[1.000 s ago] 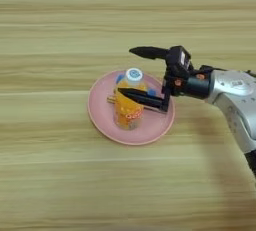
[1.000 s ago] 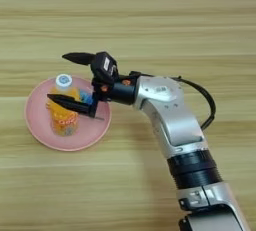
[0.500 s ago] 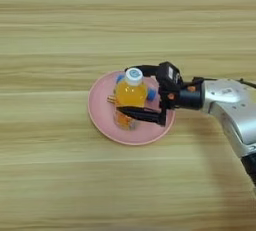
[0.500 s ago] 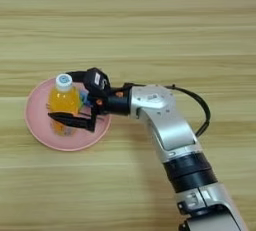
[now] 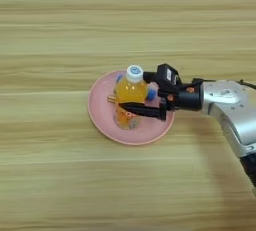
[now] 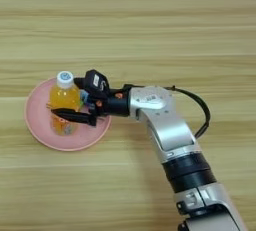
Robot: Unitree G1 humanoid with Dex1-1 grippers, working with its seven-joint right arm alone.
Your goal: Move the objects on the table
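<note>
Gripper (image 5: 134,95) of mine clamps the orange-juice bottle (image 5: 130,95) upright on the pink plate (image 5: 102,120); I'd lift straight, squeezing evenly so it doesn't tip.

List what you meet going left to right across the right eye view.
Pink plate's left rim → orange-juice bottle standing on the plate → right gripper around the bottle → silver forearm → black cable loop, all on the wooden table.
</note>
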